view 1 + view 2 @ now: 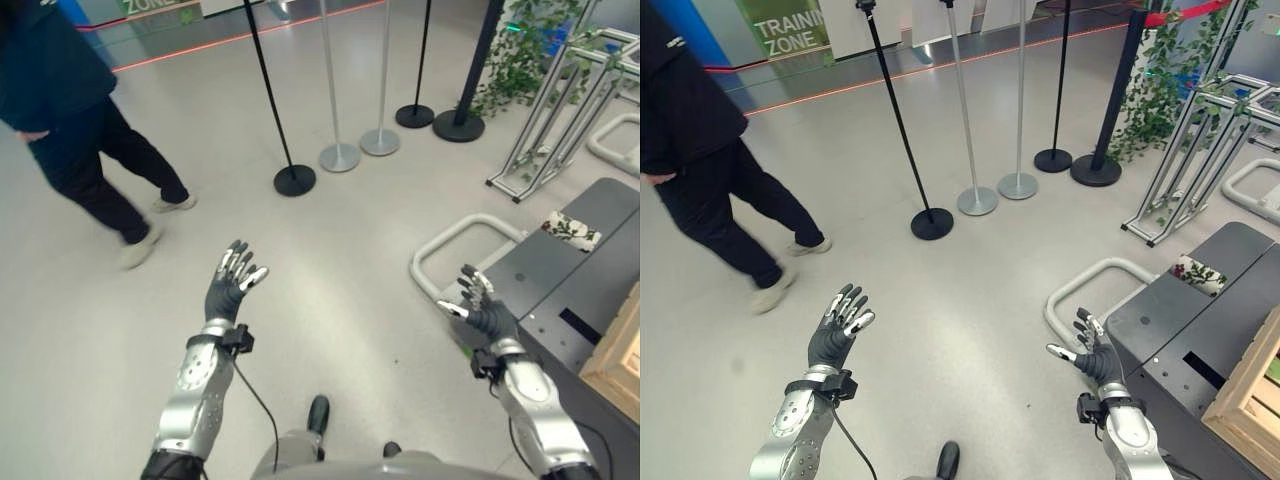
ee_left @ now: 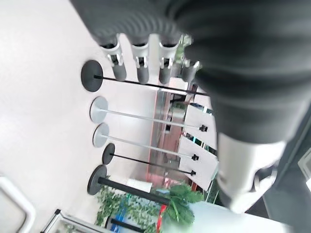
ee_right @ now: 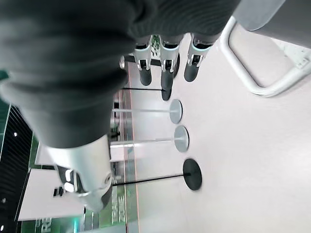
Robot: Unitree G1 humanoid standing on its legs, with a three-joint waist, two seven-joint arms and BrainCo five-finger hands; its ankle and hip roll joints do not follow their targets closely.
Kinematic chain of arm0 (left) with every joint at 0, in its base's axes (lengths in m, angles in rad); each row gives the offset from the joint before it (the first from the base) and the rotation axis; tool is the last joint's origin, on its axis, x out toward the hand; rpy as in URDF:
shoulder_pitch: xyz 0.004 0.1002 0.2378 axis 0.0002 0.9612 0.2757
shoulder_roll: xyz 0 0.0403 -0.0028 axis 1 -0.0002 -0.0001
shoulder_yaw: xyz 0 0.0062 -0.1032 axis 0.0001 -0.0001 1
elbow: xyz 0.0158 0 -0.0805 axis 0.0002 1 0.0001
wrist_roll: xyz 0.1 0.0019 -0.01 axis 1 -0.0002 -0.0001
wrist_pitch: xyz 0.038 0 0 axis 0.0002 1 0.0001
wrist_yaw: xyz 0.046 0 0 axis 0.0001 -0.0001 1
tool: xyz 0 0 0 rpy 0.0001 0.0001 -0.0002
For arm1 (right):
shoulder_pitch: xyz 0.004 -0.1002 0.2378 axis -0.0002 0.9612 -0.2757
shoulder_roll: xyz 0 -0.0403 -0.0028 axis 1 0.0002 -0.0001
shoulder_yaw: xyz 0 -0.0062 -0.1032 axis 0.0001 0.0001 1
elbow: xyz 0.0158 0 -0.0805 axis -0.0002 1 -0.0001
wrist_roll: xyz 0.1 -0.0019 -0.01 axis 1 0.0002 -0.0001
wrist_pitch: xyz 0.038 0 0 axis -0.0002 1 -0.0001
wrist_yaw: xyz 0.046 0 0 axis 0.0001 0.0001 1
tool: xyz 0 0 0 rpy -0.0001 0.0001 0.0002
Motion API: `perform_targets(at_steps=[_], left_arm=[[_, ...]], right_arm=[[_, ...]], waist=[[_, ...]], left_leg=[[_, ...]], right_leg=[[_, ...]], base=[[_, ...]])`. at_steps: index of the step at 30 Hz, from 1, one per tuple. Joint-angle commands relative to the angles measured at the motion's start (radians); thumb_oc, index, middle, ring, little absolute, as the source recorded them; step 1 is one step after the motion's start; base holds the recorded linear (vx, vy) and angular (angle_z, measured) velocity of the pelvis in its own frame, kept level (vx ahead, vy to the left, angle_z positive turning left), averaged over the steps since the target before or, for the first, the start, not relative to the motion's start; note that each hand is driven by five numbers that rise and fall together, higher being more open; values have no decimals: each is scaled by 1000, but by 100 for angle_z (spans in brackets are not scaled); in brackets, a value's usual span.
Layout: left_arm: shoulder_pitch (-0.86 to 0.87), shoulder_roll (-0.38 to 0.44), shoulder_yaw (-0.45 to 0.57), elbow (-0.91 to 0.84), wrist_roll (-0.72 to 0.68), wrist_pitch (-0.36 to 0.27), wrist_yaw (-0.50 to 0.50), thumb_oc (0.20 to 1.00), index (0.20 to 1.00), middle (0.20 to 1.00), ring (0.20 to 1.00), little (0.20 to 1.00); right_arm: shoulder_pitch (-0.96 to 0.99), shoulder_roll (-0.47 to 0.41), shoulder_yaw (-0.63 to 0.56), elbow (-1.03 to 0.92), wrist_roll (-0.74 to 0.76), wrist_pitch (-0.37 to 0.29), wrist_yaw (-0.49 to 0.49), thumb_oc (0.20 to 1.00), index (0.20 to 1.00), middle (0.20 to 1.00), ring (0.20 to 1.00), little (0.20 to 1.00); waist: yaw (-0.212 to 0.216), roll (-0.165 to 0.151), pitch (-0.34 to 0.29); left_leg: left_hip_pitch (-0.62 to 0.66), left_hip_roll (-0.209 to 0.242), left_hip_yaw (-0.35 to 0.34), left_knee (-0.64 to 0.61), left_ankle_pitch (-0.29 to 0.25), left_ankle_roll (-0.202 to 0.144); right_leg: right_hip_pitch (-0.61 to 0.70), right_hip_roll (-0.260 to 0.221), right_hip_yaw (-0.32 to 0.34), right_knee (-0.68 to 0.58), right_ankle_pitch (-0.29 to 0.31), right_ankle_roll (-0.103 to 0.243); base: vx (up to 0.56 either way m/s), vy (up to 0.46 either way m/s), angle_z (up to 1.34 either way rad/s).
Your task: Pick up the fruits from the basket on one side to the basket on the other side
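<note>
My left hand (image 1: 231,283) hangs open over the bare floor at the lower left, fingers (image 2: 141,68) straight and holding nothing. My right hand (image 1: 478,307) is open too, held just beside the near corner of a dark grey table (image 1: 560,300) at the right, with its fingers (image 3: 165,68) spread and nothing in them. A wooden crate (image 1: 620,360) sits on that table at the far right edge. A small patterned cloth or packet (image 1: 572,230) lies on the table's far end.
A person in dark clothes (image 1: 70,110) walks across the floor at the upper left. Several barrier posts with round bases (image 1: 294,180) stand ahead. A white tube frame (image 1: 450,250) lies on the floor by the table. A metal rack (image 1: 560,110) and plants (image 1: 525,50) stand at the upper right.
</note>
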Motion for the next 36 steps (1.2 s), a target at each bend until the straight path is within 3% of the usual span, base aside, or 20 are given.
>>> perform_targets(at_steps=[1,2,5,8,9,10,11,12,14,16,17,20,21,23,24,27,30,32,33,36], left_arm=[[-29,34,16,-92,15,-54,-2,1000,1000,1000,1000,1000],[-53,38,-8,-80,26,-54,10,1000,1000,1000,1000,1000],[-56,51,-7,-79,35,-49,13,1000,1000,1000,1000,1000],[-76,86,-20,-83,66,-38,24,1000,1000,1000,1000,1000],[-83,96,-18,-78,78,-36,26,1000,1000,1000,1000,1000],[-87,106,-15,-67,91,-32,35,1000,1000,1000,1000,1000],[-88,106,-15,-66,91,-32,35,1000,1000,1000,1000,1000],[-83,106,-9,-65,89,-32,40,1000,1000,1000,1000,1000],[-83,107,2,-67,85,-28,38,1000,1000,1000,1000,1000],[-81,105,11,-64,81,-25,35,1000,1000,1000,1000,1000],[-83,103,6,-57,84,-26,23,1000,1000,1000,1000,1000],[-98,96,2,-42,96,-28,23,1000,1000,1000,1000,1000],[-103,93,6,-32,106,-30,27,1000,1000,1000,1000,1000],[-100,92,11,-30,110,-32,28,1000,1000,1000,1000,1000],[-90,89,20,-24,110,-33,27,1000,1000,1000,1000,1000],[-79,79,20,-15,110,-31,24,1000,1000,1000,1000,1000],[-74,63,25,1,110,-31,23,1000,1000,1000,1000,1000],[-66,43,23,15,81,-34,16,1000,1000,1000,1000,1000],[-67,43,23,15,81,-34,16,1000,1000,1000,1000,1000],[-59,26,26,13,44,-37,20,1000,1000,1000,1000,1000]], right_arm=[[-8,3,-33,-83,5,-39,7,1000,1000,1000,1000,1000],[0,17,-43,-73,7,-39,-9,1000,1000,1000,1000,1000],[5,35,-53,-75,18,-33,-5,1000,1000,1000,1000,1000],[-2,49,-56,-79,29,-38,-11,1000,1000,1000,1000,1000],[-4,58,-52,-71,42,-37,-6,1000,1000,1000,1000,1000],[-10,71,-36,-58,42,-35,-6,1000,1000,1000,1000,1000],[-11,71,-36,-58,42,-35,-6,1000,1000,1000,1000,1000],[-10,75,-31,-54,38,-33,-7,1000,1000,1000,1000,1000],[-17,85,-29,-42,40,-29,-12,1000,1000,1000,1000,1000],[-24,90,-36,-27,45,-27,-18,1000,1000,1000,1000,1000],[-19,89,-47,-22,49,-31,-23,1000,1000,1000,1000,1000],[-15,89,-53,-26,50,-34,-26,1000,1000,1000,1000,1000],[-11,88,-56,-31,43,-35,-25,1000,1000,1000,1000,1000],[-11,87,-54,-33,36,-35,-25,1000,1000,1000,1000,1000],[-10,86,-49,-36,27,-36,-20,1000,1000,1000,1000,1000],[2,77,-50,-41,20,-33,-12,1000,1000,1000,1000,1000],[5,65,-45,-33,19,-29,-8,1000,1000,1000,1000,1000],[6,32,-41,-30,31,-28,4,1000,1000,1000,1000,1000],[5,32,-41,-30,32,-28,4,1000,1000,1000,1000,1000],[3,3,-29,-47,47,-23,19,1000,1000,1000,1000,1000]], waist=[[-11,-30,-38],[-23,-45,-49],[-35,-59,-64],[-54,-84,-47],[-58,-89,-41],[-60,-87,-22],[-62,-87,-22],[-61,-85,-15],[-51,-91,-7],[-40,-99,-6],[-58,-114,-2],[-73,-118,7],[-88,-117,13],[-89,-116,14],[-87,-120,9],[-91,-113,4],[-100,-106,-12],[-113,-81,-15],[-115,-85,-16],[-117,-58,1]], left_leg=[[-17,15,31,-77,79,4],[-1,23,69,-106,86,17],[25,29,102,-131,72,37],[52,53,139,-154,58,61],[61,65,153,-164,52,67],[91,95,192,-177,40,70],[90,95,191,-177,40,70],[107,107,208,-178,26,68],[135,122,254,-178,1,62],[144,139,304,-178,-21,50],[156,127,331,-178,-42,46],[176,121,357,-178,-61,43],[202,124,384,-178,-81,37],[218,129,402,-178,-91,33],[249,126,440,-178,-112,31],[300,121,469,-171,-156,47],[320,113,488,-136,-192,47],[303,117,477,13,-244,41],[298,113,475,14,-239,41],[252,127,454,177,-203,12]], right_leg=[[61,55,-114,-58,-3,17],[48,25,-140,-30,2,51],[34,15,-141,14,-6,75],[-92,36,-171,222,31,124],[-135,38,-207,282,49,145],[-210,3,-334,380,106,170],[-212,3,-335,384,104,170],[-226,-26,-391,388,115,171],[-217,-110,-525,324,121,162],[-221,-144,-621,225,113,139],[-241,-137,-624,111,147,130],[-267,-136,-642,17,209,136],[-293,-160,-686,-41,256,147],[-297,-171,-718,-70,279,153],[-286,-197,-783,-75,295,151],[-272,-206,-753,-9,267,143],[-245,-200,-748,-49,269,132],[-202,-168,-730,-42,239,104],[-204,-171,-730,-45,243,103],[-184,-140,-700,-28,189,62]], base=[[270,273,-177],[138,160,-96],[191,155,-64],[99,136,-49],[57,161,-91],[63,104,-104],[77,118,-95],[68,90,-70],[112,76,-41],[136,-7,-46],[137,-27,-81],[165,-13,-80],[117,-27,-44],[188,-49,-35],[211,-51,-32],[197,-52,-89],[238,-105,-52],[211,-98,-40],[158,-104,-42],[122,-113,-32]])
